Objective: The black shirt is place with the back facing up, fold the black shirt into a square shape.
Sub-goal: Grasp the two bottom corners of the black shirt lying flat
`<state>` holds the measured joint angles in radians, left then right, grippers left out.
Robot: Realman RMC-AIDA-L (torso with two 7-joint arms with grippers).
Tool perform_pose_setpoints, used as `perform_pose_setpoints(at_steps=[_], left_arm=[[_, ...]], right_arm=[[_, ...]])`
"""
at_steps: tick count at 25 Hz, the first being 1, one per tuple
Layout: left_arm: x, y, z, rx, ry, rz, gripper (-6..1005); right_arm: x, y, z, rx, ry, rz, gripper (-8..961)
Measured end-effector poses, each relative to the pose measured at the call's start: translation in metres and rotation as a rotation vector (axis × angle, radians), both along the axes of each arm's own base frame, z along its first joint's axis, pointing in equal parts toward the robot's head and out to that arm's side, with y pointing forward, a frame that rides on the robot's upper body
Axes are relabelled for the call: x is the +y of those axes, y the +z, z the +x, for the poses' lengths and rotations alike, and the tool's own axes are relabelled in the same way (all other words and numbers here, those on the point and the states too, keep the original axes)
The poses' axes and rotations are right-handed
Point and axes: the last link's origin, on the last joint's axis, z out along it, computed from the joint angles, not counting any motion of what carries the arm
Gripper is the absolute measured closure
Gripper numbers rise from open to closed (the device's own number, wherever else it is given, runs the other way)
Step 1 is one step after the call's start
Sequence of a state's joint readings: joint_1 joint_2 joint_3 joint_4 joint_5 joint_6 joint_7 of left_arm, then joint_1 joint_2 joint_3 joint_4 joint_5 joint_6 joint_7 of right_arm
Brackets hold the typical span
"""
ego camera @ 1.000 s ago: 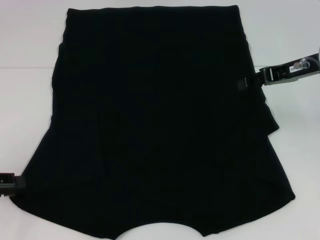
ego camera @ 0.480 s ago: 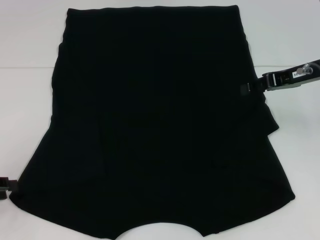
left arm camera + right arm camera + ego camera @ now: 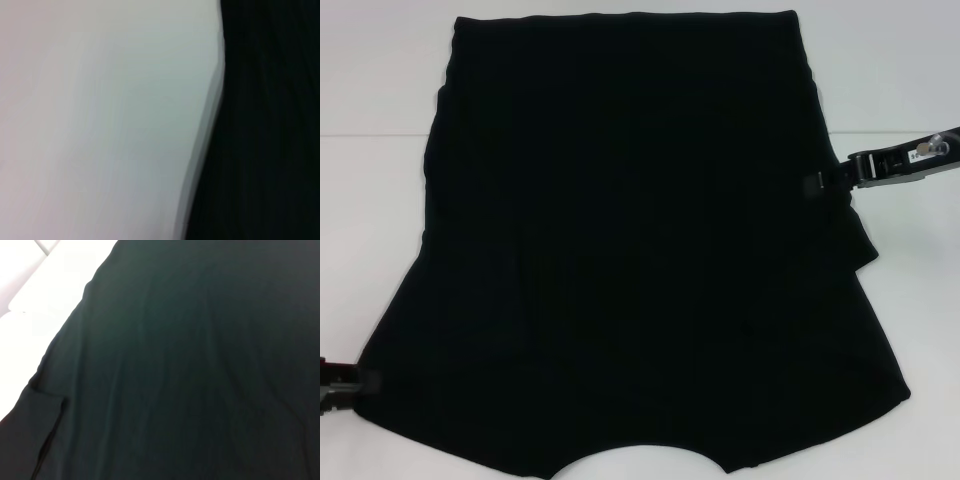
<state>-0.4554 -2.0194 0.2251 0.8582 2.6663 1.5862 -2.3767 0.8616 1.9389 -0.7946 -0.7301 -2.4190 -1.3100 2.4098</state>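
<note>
Black shirt (image 3: 630,250): spread flat on the white table (image 3: 370,80), filling most of it — long axis running near to far, collar curve at the near edge, straight hem far.
Sleeve: a fold juts out on its right edge.
Right gripper (image 3: 820,181): at that right edge, grip state unclear.
Left gripper (image 3: 350,385): at the near-left corner — cannot tell its state.

Plain black shirt (image 3: 630,250), white table (image 3: 370,80)
</note>
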Motion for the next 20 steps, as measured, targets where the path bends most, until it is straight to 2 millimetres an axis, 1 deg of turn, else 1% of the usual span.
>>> perform_pose_setpoints(at_steps=[9, 15, 20], left_arm=[[0.011, -0.013, 0.014, -0.040, -0.046, -0.035, 543], [0.018, -0.016, 0.021, -0.048, -0.073, -0.040, 543], [0.020, -0.018, 0.022, -0.041, -0.074, -0.052, 558]], right_arm=[[-0.002, -0.001, 0.003, -0.001, -0.004, -0.003, 462], [-0.003, -0.001, 0.006, -0.001, -0.008, -0.003, 463], [-0.003, 0.000, 0.007, -0.001, -0.009, 0.002, 463]])
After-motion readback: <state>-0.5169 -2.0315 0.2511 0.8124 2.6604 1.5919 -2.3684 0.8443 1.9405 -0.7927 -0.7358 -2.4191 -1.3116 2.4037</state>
